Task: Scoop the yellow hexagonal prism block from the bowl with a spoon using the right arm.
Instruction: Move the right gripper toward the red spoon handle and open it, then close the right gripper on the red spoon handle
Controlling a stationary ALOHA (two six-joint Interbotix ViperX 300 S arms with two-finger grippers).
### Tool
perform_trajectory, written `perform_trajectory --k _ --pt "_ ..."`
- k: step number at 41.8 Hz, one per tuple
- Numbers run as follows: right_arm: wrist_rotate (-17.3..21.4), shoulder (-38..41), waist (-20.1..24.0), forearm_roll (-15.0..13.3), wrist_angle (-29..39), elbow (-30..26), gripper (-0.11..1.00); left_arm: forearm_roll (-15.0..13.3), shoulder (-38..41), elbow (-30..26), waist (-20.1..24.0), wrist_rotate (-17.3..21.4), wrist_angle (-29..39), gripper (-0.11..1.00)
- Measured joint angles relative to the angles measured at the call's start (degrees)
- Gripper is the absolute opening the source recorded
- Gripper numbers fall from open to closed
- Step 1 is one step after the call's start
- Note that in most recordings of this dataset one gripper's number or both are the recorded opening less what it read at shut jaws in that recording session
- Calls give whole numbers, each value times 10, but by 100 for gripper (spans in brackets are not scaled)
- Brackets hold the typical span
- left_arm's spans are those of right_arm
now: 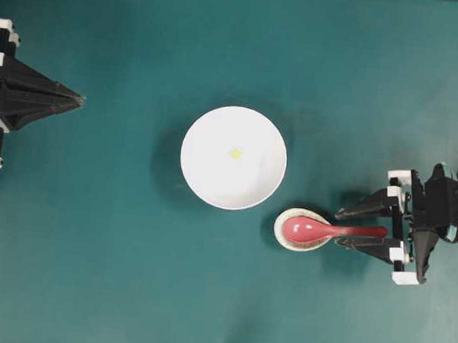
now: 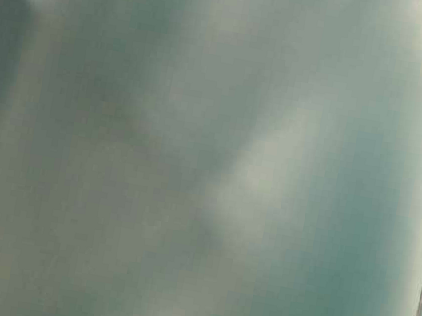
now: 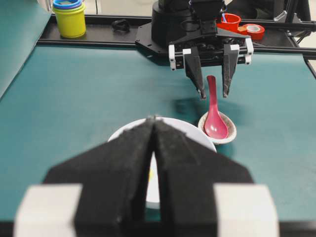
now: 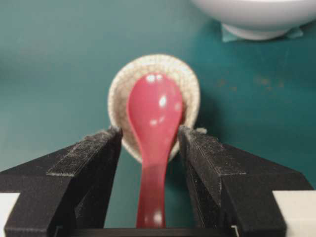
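1. the white bowl sits near the middle of the teal table, and the tiny yellow hexagonal prism block lies on its floor close to the centre
2. just beside the bowl's rim, toward the right arm's side, a small speckled oval spoon rest holds the scoop of the pinkish-red spoon; the handle sticks out past the rest toward the right arm
3. the right gripper has its fingers spread, one on each side of the spoon handle; in the right wrist view the spoon runs up the gap between the two pads with teal showing on either side, so the pads are not yet pressing it
4. the same view shows the rest under the scoop and the bowl's base at the top edge
5. the left gripper is pressed together to a point at the far left of the overhead view, well apart from the bowl
6. from the left wrist view, stacked cups and a red tape roll stand beyond the table's far edge
7. the table-level view is a blur of green
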Motion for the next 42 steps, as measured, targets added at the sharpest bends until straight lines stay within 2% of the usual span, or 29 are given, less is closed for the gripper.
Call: perform_trajectory --k 19,42 --pt "0 17 3 2 39 -1 55 0 0 0 0 0 4 0" --pt "-1 17 4 1 42 -5 53 0 0 0 -1 0 4 0"
